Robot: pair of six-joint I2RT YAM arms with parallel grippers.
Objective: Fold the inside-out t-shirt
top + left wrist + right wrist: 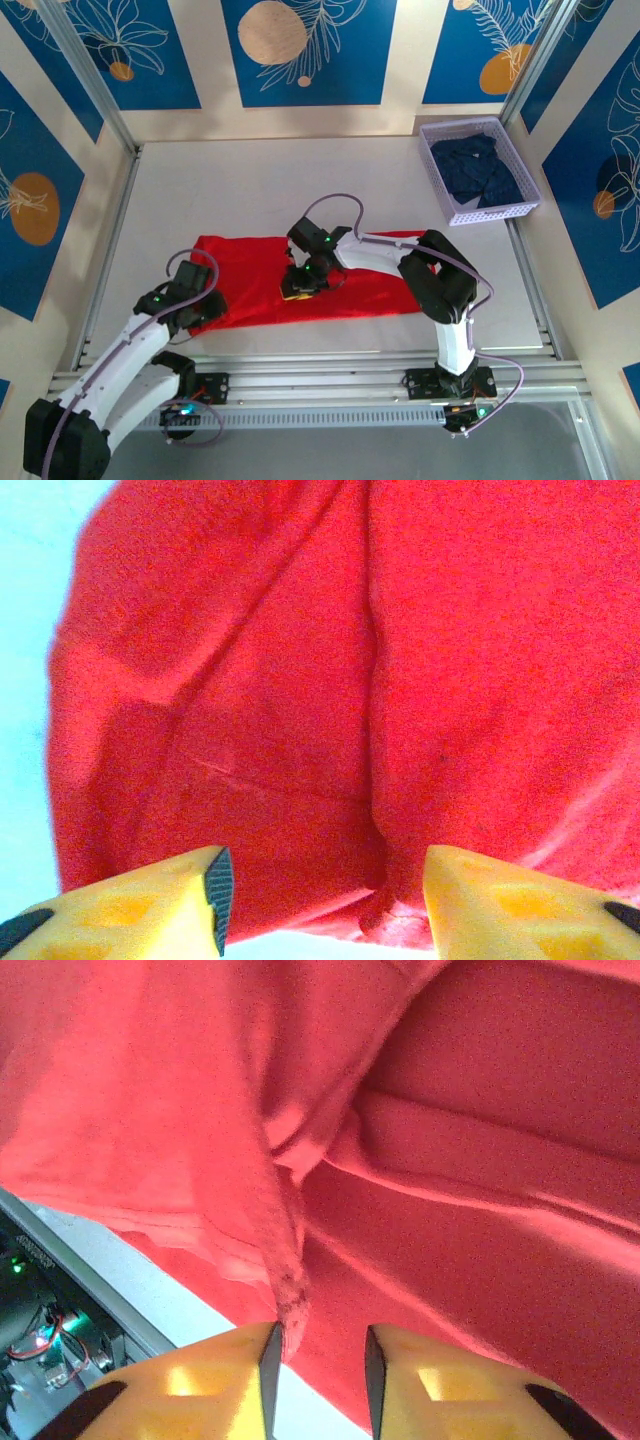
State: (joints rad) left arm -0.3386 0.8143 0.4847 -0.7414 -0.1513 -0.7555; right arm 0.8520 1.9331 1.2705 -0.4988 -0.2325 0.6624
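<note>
Left wrist: left fingers [130,905] spread over soft, creased red t-shirt [300,680]; right fingers [440,1380] narrowly parted.

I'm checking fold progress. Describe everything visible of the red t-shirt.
The red t-shirt is soft, bright red cloth, plain side showing, laid as a long creased band on the table. The left gripper hangs open over its left end; the right gripper, fingers apart, sits at its near edge, where a raised ridge of cloth meets one finger.
</note>
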